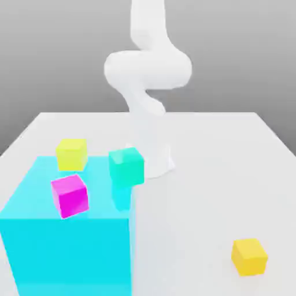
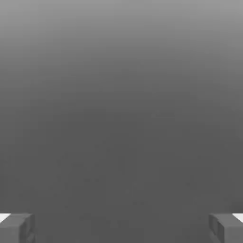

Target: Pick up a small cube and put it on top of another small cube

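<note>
pincer [image 2: 121,228] spread wide and empty, magenta [image 1: 70,197], lime-yellow [image 1: 71,155] and green cubes [image 1: 126,167] atop cyan block [image 1: 69,254]

At the center of the exterior view, the arm [image 1: 148,69] looked like smooth white plastic, and the table [image 1: 202,173] beneath it had a smooth, pale, matt surface. Toward eight o'clock, the big cyan block [image 1: 69,254] looked smooth and plastic-like, with plain, even faces, and the lemon-yellow [image 1: 71,155], magenta [image 1: 70,196] and teal [image 1: 126,166] cubes had the same smooth finish. Toward four o'clock, the golden cube [image 1: 249,256] looked like smooth, untextured plastic too.
</note>
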Robot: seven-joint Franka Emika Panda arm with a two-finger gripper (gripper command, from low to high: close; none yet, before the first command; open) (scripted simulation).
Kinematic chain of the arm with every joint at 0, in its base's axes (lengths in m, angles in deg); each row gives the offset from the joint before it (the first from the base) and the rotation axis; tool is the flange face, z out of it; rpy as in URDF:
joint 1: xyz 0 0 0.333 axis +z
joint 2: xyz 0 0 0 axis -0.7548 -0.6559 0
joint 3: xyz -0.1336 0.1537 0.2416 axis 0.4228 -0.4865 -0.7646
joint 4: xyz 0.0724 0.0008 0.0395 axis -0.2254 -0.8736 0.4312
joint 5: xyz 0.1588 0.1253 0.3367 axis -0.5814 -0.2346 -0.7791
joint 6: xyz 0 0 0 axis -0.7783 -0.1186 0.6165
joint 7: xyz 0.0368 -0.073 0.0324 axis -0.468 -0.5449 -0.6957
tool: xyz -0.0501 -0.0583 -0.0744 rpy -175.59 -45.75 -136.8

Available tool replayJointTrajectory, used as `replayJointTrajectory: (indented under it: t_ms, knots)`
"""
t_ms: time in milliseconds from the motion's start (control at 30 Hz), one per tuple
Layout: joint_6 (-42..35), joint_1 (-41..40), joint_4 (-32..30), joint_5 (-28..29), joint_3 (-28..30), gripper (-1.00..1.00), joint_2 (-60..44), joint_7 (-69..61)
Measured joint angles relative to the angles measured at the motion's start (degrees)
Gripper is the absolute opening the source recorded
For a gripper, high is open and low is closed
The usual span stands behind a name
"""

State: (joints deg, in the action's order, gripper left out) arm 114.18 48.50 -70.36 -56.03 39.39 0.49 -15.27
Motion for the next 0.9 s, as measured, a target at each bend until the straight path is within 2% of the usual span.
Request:
replayJointTrajectory:
  t_ms: [500, 900]
  knots:
    - [12.10, -0.45, -5.61, 8.26, -13.87, 0.00, -31.50, 15.73]
    - [22.73, 6.81, -9.42, 12.29, -16.56, 0.00, -55.81, 25.84]
